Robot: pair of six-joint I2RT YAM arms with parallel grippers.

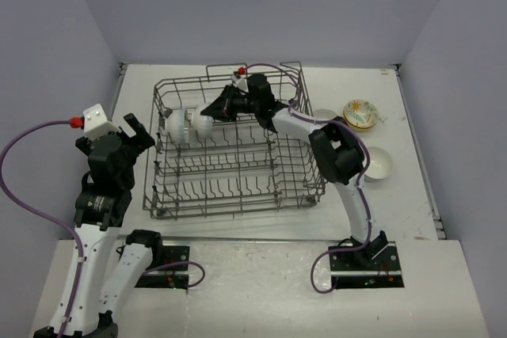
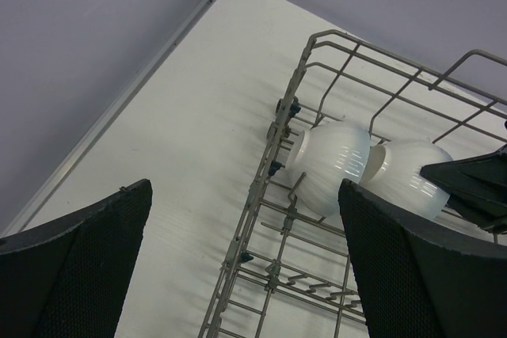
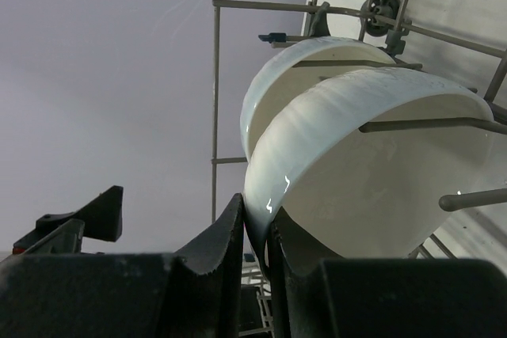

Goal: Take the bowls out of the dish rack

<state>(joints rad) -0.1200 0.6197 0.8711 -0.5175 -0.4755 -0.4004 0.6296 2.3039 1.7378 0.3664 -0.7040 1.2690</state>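
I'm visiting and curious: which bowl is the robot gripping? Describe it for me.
Find the large grey wire dish rack mid-table. At its far left end two plain white ceramic bowls stand on edge. The right bowl is it: the right gripper pinches its rim, while nothing grips the left bowl.

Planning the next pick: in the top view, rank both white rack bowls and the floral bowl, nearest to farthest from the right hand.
1. Right white bowl, rim in the right hand.
2. Left white bowl, beside it.
3. Floral bowl, far right.
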